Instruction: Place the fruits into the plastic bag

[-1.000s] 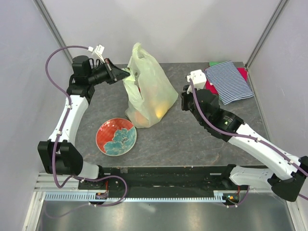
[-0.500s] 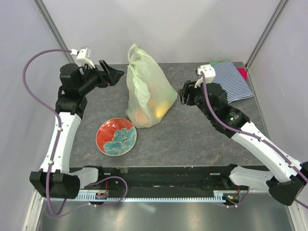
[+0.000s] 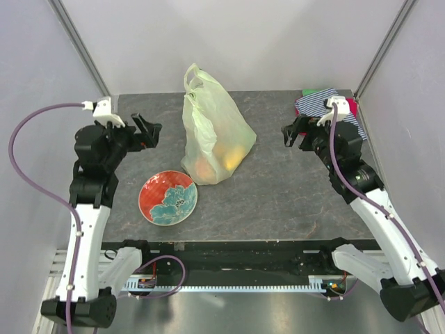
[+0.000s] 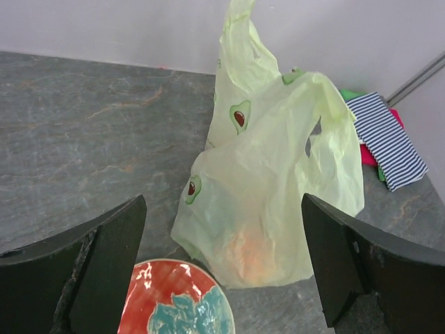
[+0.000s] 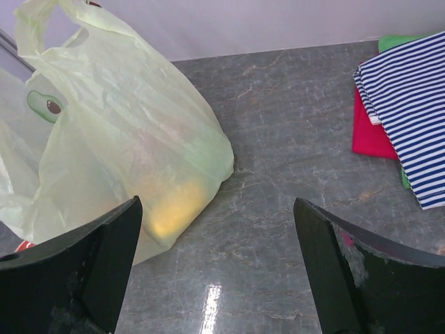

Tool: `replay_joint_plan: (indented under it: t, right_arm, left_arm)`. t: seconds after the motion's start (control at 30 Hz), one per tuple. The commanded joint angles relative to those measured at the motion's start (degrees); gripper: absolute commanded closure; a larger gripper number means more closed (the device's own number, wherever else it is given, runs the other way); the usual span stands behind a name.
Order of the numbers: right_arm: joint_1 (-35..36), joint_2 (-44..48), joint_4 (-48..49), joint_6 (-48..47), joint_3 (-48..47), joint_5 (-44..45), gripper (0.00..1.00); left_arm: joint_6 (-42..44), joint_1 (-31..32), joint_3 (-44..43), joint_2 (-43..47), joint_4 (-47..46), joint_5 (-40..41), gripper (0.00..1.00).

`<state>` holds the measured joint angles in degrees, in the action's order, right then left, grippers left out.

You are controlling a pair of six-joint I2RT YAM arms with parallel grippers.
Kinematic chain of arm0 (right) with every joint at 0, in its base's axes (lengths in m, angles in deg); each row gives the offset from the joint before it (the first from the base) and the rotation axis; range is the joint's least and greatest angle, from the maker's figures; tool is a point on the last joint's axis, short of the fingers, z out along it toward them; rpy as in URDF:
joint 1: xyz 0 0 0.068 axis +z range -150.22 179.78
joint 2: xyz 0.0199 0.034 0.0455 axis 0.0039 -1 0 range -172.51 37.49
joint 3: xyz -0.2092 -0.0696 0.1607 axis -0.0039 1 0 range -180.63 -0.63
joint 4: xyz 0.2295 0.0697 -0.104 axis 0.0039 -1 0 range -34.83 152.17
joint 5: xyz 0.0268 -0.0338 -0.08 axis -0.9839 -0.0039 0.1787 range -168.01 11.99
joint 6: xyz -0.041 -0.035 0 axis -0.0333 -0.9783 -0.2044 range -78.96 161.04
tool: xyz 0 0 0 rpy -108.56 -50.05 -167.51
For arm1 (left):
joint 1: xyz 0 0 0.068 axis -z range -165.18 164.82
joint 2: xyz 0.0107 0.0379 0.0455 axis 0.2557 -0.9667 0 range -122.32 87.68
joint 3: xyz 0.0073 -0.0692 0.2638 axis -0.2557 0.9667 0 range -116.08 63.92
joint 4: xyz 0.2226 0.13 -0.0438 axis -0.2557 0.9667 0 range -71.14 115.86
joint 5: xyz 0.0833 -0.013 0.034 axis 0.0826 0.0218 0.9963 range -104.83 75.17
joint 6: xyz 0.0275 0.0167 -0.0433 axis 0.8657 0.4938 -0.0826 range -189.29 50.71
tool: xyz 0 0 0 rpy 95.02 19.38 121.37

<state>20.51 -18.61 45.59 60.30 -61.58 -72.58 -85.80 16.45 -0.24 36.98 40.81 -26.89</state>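
The pale green plastic bag (image 3: 215, 129) stands by itself in the middle of the table, its handles up. The fruits show through its lower wall as an orange and yellow glow (image 3: 224, 158). The left wrist view shows an orange one (image 4: 249, 252) and the right wrist view a yellow one (image 5: 174, 205). My left gripper (image 3: 147, 129) hangs open to the left of the bag, apart from it, its jaws wide with nothing between them (image 4: 222, 202). To the bag's right, my right gripper (image 3: 293, 131) is open too and holds nothing (image 5: 217, 203).
A red plate (image 3: 168, 198) with a blue-white flower pattern lies in front of the bag at the left, with no fruit on it (image 4: 174, 299). A striped blue-white cloth (image 5: 410, 111) on red and green cloths (image 5: 368, 132) lies at the back right corner.
Both grippers have opened, and the left one has let go of the bag. Both arms have drawn back, the left one leftward and nearer, the right one to the right. The bag stays standing.
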Motion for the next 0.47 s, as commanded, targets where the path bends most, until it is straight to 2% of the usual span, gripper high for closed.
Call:
replay_joint_plan:
  t: [0.0,0.13,0.43]
  right_arm:
    - [-0.43,4.59,4.53,-1.07,4.16,-0.25,0.02]
    - [-0.52,6.70,5.68,-1.42,6.54,1.16,0.02]
    - [-0.60,7.23,6.30,-1.16,8.04,0.81,0.02]
  left_arm:
    - [6.14,-0.13,3.51,7.08,-0.42,2.29,0.01]
    - [6.76,-0.13,4.92,9.73,0.02,3.35,0.01]
    - [6.76,-0.13,5.19,9.74,0.81,3.44,0.01]
